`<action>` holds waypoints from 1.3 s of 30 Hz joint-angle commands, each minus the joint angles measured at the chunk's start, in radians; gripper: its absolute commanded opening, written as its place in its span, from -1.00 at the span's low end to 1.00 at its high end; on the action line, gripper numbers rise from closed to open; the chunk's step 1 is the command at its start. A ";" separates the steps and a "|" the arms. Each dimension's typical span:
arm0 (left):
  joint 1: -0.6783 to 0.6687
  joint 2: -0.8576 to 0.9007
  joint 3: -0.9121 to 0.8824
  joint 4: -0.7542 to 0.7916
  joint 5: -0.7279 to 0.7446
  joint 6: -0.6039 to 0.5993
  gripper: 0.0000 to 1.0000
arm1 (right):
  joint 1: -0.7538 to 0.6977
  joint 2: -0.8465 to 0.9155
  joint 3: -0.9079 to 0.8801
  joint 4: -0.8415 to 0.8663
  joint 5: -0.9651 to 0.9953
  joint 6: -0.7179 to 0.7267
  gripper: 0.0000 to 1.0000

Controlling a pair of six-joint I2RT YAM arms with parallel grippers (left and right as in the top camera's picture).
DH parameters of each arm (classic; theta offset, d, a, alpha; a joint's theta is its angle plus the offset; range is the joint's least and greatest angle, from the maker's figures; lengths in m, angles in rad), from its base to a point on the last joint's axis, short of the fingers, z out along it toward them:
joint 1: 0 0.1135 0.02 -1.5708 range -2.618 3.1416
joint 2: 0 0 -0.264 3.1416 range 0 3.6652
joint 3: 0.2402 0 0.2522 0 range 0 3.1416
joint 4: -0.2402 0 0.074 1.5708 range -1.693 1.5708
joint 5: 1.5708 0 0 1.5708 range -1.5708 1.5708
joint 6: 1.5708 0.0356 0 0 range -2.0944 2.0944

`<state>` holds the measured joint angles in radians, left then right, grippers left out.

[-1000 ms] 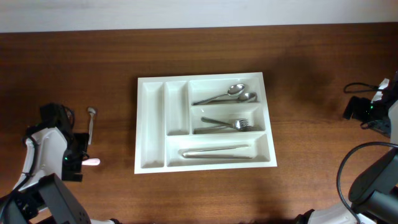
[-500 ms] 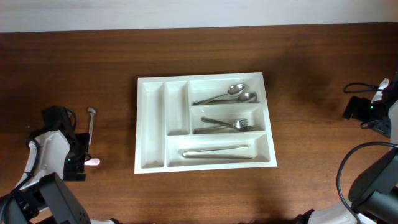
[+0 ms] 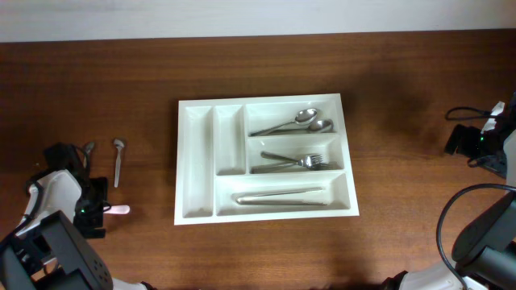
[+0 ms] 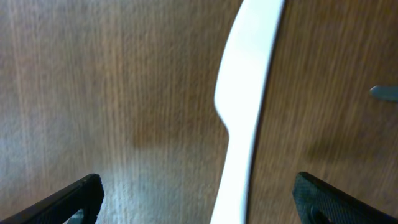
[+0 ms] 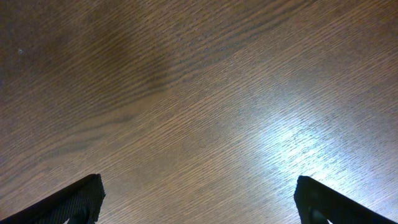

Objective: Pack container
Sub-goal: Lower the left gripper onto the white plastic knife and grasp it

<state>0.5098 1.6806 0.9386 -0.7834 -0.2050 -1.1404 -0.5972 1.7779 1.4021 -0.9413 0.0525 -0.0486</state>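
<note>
The container [image 3: 198,161], a white five-compartment tray, lies mid-table. Its wide compartments hold spoons [image 3: 294,122], forks [image 3: 294,162] and knives [image 3: 278,197]; the two narrow ones are bare. At the table's left, my left gripper [image 3: 97,211] stands open over a white plastic utensil [image 3: 120,209]. In the left wrist view that utensil [image 4: 245,112] runs lengthwise between the fingers [image 4: 81,196], nearer the right one and touching neither. My right gripper [image 3: 461,142] is open at the far right, with only bare wood between its fingers [image 5: 329,199].
A small metal spoon [image 3: 118,161] lies on the table left of the tray. A second metal piece [image 3: 87,148] shows just beyond my left arm. A metal tip [image 4: 385,93] shows at the right edge of the left wrist view. Cables trail by the right arm.
My left arm has drawn back toward the front left, uncovering the second metal piece beside the small spoon. The right arm and the tray have not moved.
</note>
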 commanded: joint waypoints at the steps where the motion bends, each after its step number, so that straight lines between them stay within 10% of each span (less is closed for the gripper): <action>1: 0.008 0.010 -0.005 0.013 0.007 0.043 0.98 | -0.005 -0.002 -0.005 0.000 0.005 0.009 0.98; 34: 0.056 0.135 -0.005 0.058 0.160 0.028 1.00 | -0.005 -0.002 -0.005 0.000 0.005 0.009 0.98; 39: 0.056 0.135 -0.005 0.058 0.157 0.035 0.11 | -0.005 -0.002 -0.005 0.000 0.005 0.009 0.98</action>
<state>0.5591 1.7580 0.9615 -0.7338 -0.0540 -1.1145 -0.5972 1.7779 1.4021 -0.9413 0.0525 -0.0483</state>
